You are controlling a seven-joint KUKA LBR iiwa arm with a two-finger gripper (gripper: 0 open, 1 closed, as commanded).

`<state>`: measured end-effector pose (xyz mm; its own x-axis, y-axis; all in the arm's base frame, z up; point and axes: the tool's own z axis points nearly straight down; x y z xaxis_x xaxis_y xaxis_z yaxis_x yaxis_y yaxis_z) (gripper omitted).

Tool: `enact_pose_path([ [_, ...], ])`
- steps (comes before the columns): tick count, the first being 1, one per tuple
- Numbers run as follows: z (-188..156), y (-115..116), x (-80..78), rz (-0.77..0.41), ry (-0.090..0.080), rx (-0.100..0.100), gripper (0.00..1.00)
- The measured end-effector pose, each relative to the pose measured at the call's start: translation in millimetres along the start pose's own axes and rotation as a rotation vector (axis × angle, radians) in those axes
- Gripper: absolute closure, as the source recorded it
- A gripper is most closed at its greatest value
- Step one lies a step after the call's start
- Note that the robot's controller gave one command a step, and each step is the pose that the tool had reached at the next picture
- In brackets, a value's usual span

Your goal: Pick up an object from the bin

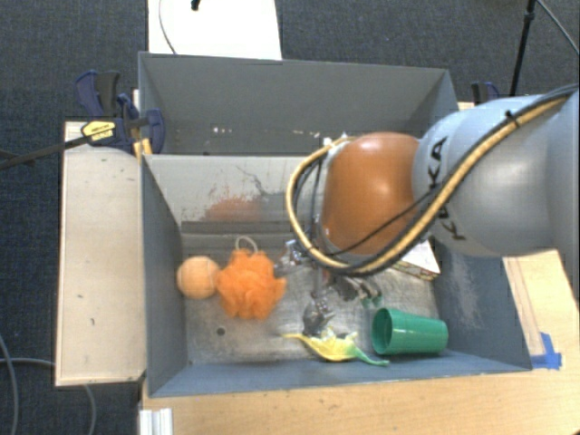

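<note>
- My gripper [317,314] hangs low in the bin [227,335]; I cannot tell whether it is apart or together.
- The yellow thing [333,346] lies just at my 6 o'clock, its long axis running 9-to-3.
- The puff [249,284] is at 9 and the cup [410,331] at 4.

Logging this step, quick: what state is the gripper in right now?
Gripper: open or shut cannot be told; it sits near the yellow-green thing.

In the grey metal bin [168,243], a pale orange ball [198,277] is set against the left of an orange mesh sponge [249,285]; a green plastic cup [410,331] is laid at the right, a limp yellow toy [333,347] just left of it.
</note>
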<state>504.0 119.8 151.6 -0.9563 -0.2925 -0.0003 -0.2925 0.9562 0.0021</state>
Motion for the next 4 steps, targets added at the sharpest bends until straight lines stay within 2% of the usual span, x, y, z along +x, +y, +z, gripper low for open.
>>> enact_pose_path([
  [1, 74.7, 13.5, -60.0, -0.200, -0.018, 0.006, 1.00],
  [2, 74.7, 13.4, -59.9, -0.199, -0.018, 0.006, 1.00],
  [3, 35.7, 66.0, -43.1, -0.245, -0.001, 0.001, 1.00],
  [4, 35.6, 65.9, -43.1, -0.245, -0.001, 0.001, 1.00],
])
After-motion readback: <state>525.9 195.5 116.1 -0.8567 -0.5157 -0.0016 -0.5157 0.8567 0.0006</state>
